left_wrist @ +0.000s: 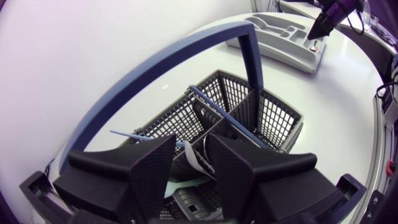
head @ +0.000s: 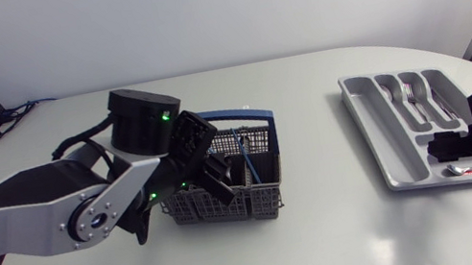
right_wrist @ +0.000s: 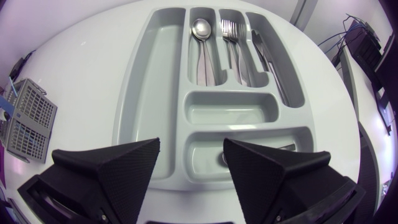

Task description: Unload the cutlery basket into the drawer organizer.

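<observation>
Fingers (left_wrist: 152,171) of left gripper (left_wrist: 191,140): parted, holding nothing, lowered over the near compartments of the grey plastic mesh cutlery basket (left_wrist: 280,124), which stands on the white table (head: 333,242) left of centre. Blue arched basket handle (left_wrist: 155,68): upright, ahead of the gripper. Thin blue stick-like utensil (left_wrist: 217,109): leaning across a middle compartment.

Fingers (right_wrist: 112,168) of right gripper (right_wrist: 193,148): spread wide, empty, above the end compartment of the grey plastic drawer organizer (right_wrist: 134,106), well apart from the basket. Contents: steel spoons (right_wrist: 200,43), forks (right_wrist: 229,40) and knives (right_wrist: 267,56) in adjoining long slots; a small spoon (head: 465,169) in the end compartment.
</observation>
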You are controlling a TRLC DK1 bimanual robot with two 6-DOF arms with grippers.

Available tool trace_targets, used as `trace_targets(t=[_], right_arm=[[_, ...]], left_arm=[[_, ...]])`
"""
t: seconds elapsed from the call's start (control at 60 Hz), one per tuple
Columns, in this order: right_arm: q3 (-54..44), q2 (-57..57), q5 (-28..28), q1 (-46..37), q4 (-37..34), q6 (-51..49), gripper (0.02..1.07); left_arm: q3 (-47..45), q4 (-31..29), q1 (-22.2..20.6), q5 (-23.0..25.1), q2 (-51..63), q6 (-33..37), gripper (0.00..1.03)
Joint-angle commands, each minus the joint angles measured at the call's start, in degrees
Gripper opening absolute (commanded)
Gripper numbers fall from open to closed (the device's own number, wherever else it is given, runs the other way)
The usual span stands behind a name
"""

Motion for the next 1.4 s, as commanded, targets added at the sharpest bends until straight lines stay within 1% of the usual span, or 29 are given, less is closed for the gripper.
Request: trace_targets(t=[0.0,0.033,0.1,0.167,0.25,0.417,0.433,0.467,0.6,0.75,0.817,0.883,0.95,1.067,1.133,1.167,1.267,1.383], right_arm=[[-1.5,-1.2,-0.3,0.7,-0.8,1.7,0.78],[-1.6,-1.4,-0.3,0.9,-0.9,1.7,0.78],[-1.5,-1.8,-0.3,1.2,-1.1,1.8,0.78],[-1.6,-1.9,-0.3,1.4,-1.1,2.0,0.78],[-1.7,-1.9,-0.3,1.8,-1.1,2.2,0.78],[-1.8,-1.9,-0.3,2.0,-1.0,2.3,0.78],[-1.8,-2.0,-0.3,2.0,-1.0,2.3,0.78],[-1.9,-2.2,-0.3,2.0,-1.0,2.3,0.78],[-2.3,-2.6,-0.3,2.0,-0.9,2.2,0.78],[-2.9,-3.4,-0.3,2.0,-0.9,2.2,0.78],[-3.1,-4.0,-0.3,2.0,-1.0,2.2,0.78],[-3.3,-4.6,-0.3,2.0,-1.0,2.2,0.78],[-3.4,-4.8,-0.3,2.0,-1.0,2.1,0.78],[-3.6,-4.9,-0.3,2.0,-1.0,2.1,0.78],[-3.8,-5.0,-0.3,2.1,-0.9,2.2,0.78],[-3.8,-4.9,-0.2,2.0,-0.8,2.2,0.78],[-3.9,-4.9,-0.2,2.1,-0.7,2.2,0.78],[-4.0,-4.9,-0.2,2.3,-0.6,2.2,0.78]], left_arm=[[-0.5,1.0,-0.9,-2.5,2.2,-1.8,0.38],[-0.5,1.1,-1.0,-3.0,2.4,-1.9,0.38],[-0.5,1.3,-2.1,-5.6,2.9,-1.9,0.38],[-0.7,1.6,-2.1,-6.6,3.1,-1.9,0.38],[-1.3,3.1,-3.0,-8.9,3.9,-1.7,0.38],[-1.1,3.7,-3.1,-10.2,5.1,-1.6,0.38],[-1.0,3.7,-3.1,-10.3,5.4,-1.6,0.35],[-0.9,3.7,-3.1,-10.5,5.5,-1.6,0.33],[-0.5,3.7,-3.2,-12.0,7.1,-1.5,0.33],[-0.5,4.4,-3.3,-12.4,8.2,-1.4,0.33],[-0.6,5.7,-3.6,-13.6,8.9,-1.2,0.26],[-0.7,6.4,-3.8,-14.1,9.2,-1.0,0.23],[-0.8,7.0,-4.4,-14.9,9.4,-0.7,0.15],[-1.4,8.1,-5.2,-16.3,9.4,0.2,0.06],[-2.6,8.9,-5.4,-17.1,8.7,0.9,0.06],[-3.0,9.0,-5.6,-17.5,8.3,1.1,0.04],[-5.0,11.4,-5.8,-18.6,6.3,2.6,0.04],[-6.4,12.8,-6.3,-19.4,4.3,4.2,0.04]])
